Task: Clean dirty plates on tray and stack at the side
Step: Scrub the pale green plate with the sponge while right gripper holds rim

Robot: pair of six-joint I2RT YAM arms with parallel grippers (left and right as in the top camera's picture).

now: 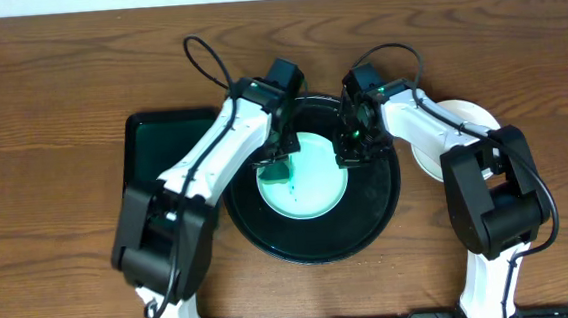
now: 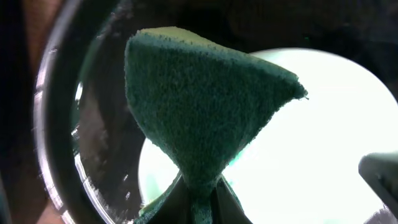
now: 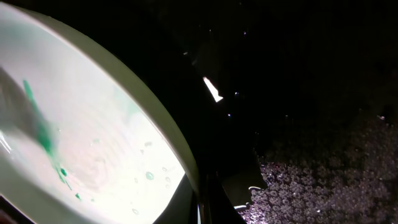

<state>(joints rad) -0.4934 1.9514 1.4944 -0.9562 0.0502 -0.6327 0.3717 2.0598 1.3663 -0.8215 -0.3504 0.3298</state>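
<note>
A pale mint plate (image 1: 311,187) lies in the round black tray (image 1: 378,213). It has a teal smear (image 3: 42,135) on its face. My left gripper (image 1: 280,161) is shut on a dark green sponge (image 2: 199,99), which it holds over the left part of the plate (image 2: 311,143). At the plate's right edge, my right gripper (image 1: 352,154) is shut, with the jaws resting against the rim. Small water drops sit on the plate (image 3: 93,155) near that rim.
A dark green rectangular tray (image 1: 158,148) lies left of the black tray. White plates (image 1: 462,116) sit on the wooden table at the right, partly under my right arm. The black tray's raised rim (image 2: 53,130) curves round the sponge's left side.
</note>
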